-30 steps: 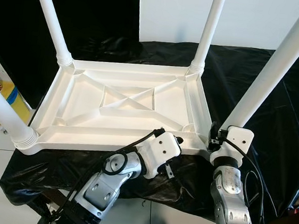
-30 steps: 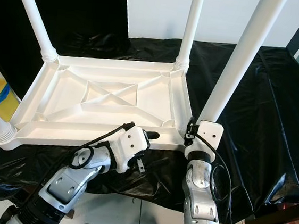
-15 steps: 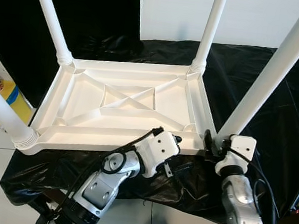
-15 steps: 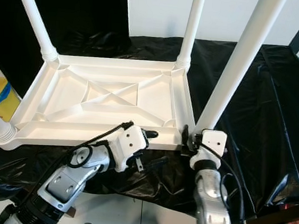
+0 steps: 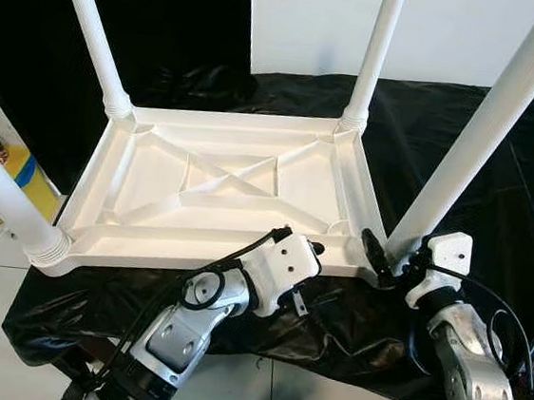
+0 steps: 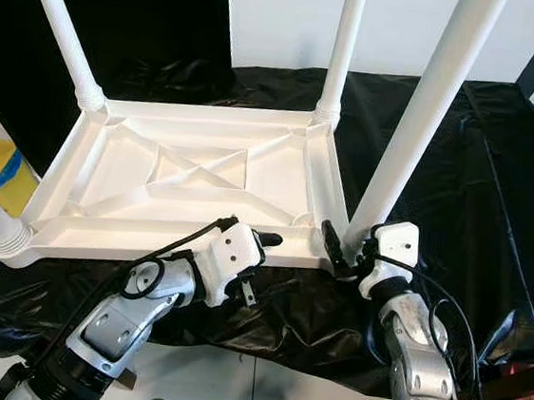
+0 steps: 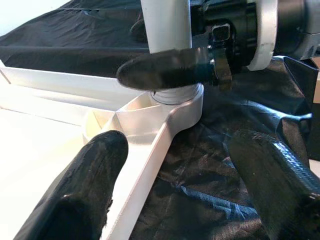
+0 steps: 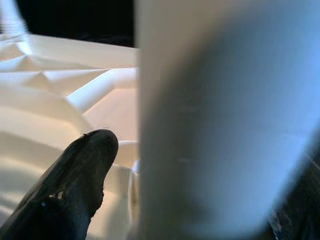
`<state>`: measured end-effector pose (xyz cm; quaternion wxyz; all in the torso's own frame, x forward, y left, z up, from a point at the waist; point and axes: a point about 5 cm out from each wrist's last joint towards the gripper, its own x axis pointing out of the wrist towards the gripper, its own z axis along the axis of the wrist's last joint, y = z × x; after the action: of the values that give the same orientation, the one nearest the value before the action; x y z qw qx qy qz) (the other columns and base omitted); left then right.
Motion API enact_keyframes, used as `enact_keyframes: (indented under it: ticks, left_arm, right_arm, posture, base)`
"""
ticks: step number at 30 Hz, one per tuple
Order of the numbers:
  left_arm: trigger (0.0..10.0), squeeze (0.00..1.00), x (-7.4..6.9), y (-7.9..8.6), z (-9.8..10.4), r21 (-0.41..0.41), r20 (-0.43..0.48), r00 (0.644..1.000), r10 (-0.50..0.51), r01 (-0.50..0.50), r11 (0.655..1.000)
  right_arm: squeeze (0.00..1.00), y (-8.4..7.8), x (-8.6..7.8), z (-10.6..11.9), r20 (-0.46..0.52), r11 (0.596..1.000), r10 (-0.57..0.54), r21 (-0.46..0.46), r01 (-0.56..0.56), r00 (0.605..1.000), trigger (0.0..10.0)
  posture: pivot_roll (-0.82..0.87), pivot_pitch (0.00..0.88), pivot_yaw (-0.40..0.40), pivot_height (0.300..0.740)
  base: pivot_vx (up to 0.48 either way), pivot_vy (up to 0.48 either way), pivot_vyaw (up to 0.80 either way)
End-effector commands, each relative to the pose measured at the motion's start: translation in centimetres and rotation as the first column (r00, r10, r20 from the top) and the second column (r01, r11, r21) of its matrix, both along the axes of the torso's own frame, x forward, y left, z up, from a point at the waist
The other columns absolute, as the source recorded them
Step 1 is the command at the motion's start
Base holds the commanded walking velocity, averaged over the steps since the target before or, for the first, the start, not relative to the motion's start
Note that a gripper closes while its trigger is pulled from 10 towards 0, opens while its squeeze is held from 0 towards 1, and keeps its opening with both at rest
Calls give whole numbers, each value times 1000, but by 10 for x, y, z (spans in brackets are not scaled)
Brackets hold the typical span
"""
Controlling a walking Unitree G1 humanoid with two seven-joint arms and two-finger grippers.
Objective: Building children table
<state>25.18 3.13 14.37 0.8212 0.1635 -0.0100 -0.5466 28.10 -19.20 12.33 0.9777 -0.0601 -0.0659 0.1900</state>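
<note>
The white tabletop (image 5: 230,191) lies upside down on the black cloth (image 5: 498,186), its long axis from 9 to 3 o'clock, all 4 legs pointing up. At 4 o'clock the right gripper (image 6: 349,254) stands open around the near-right leg (image 6: 419,120) at its base, not holding it. The left gripper (image 7: 175,165), spread wide, straddles the near rim, gripping nothing. I'd keep that leg vertical and twist it squarely into its socket.

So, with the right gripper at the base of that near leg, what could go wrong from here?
1. The right gripper stands open around the near right leg's base without gripping it; the tall leg could tilt in its corner socket.
2. The tabletop lies upside down on a loose black sheet; a push might slide it.
3. The left gripper is open over the near rim, so it does not hold the tabletop steady.
</note>
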Motion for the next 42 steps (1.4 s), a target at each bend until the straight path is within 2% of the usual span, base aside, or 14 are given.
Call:
enact_keyframes:
  ticks: [1,7,8,9,10,20,21,24,31,34,35,38,40,42]
  left_arm:
    - [10000,0,-3,-1,-2,3,-7,1000,-14,14,1000]
    - [10000,0,-3,-1,-2,6,-7,1000,-9,9,1000]
    - [10000,0,-3,0,-2,5,-7,1000,-4,4,1000]
    - [10000,0,-3,0,-2,5,-7,1000,-4,4,1000]
    - [10000,0,-3,1,-2,4,-7,1000,-1,1,1000]
    - [10000,0,-5,2,-4,-3,-14,1000,15,-15,1000]
    - [10000,0,-5,1,-4,-4,-15,1000,16,-16,1000]
    - [10000,0,-4,-1,-4,-10,-15,1000,19,-19,1000]
    - [10000,0,-3,-2,-4,-16,-15,1000,17,-18,1000]
    - [10000,0,-2,-3,-4,-18,-15,1000,14,-15,1000]
    - [10000,0,-2,-3,-4,-18,-15,1000,14,-15,1000]
    - [10000,0,-1,-3,-4,-18,-13,1000,13,-13,1000]
    - [10000,0,-1,-3,-4,-18,-13,1000,13,-13,1000]
    - [10000,0,-1,-1,-2,-21,-14,1000,22,-23,1000]
  right_arm:
    - [0,5,3,-4,-17,998,57,-23,-57,998,10000]
    - [0,11,11,-7,-42,990,133,-44,-135,990,10000]
    - [0,11,12,-8,-45,989,140,-46,-142,989,4314]
    - [0,11,12,-8,-45,989,140,-46,-142,989,4314]
    - [0,11,13,-9,-46,988,145,-48,-148,988,0]
    - [0,5,12,-13,-61,990,135,-38,-137,989,0]
    - [0,4,11,-14,-66,993,114,-27,-116,991,10000]
    - [0,4,6,-18,-86,999,25,40,-22,996,10000]
    - [0,7,2,-21,-81,995,-84,52,88,993,10000]
    - [0,12,-1,-24,-87,975,-217,37,221,972,10000]
    - [0,12,-1,-24,-87,975,-217,37,221,972,10000]
    - [0,12,-2,-26,-100,943,-327,37,332,940,10000]
    - [0,12,-2,-26,-100,943,-327,37,332,940,10000]
    - [0,18,-6,-28,-121,878,-463,73,473,878,10000]
  posture:
    - [-15,38,13,740]
    - [3,32,4,740]
    - [9,33,-2,740]
    - [9,33,-2,740]
    - [9,33,-2,740]
    - [7,41,-14,740]
    - [4,41,-16,740]
    - [-10,30,-17,740]
    - [-25,31,-14,740]
    - [-33,25,-12,740]
    - [-33,25,-12,740]
    - [-36,39,-11,740]
    - [-36,39,-11,740]
    - [-22,41,-4,740]
  base:
    - [0,0,0]
    - [0,0,0]
    - [0,0,0]
    - [0,0,0]
    - [0,0,0]
    - [0,0,0]
    - [0,0,0]
    - [0,0,0]
    - [0,0,0]
    - [0,0,0]
    - [0,0,0]
    - [0,0,0]
    - [0,0,0]
    - [0,0,0]
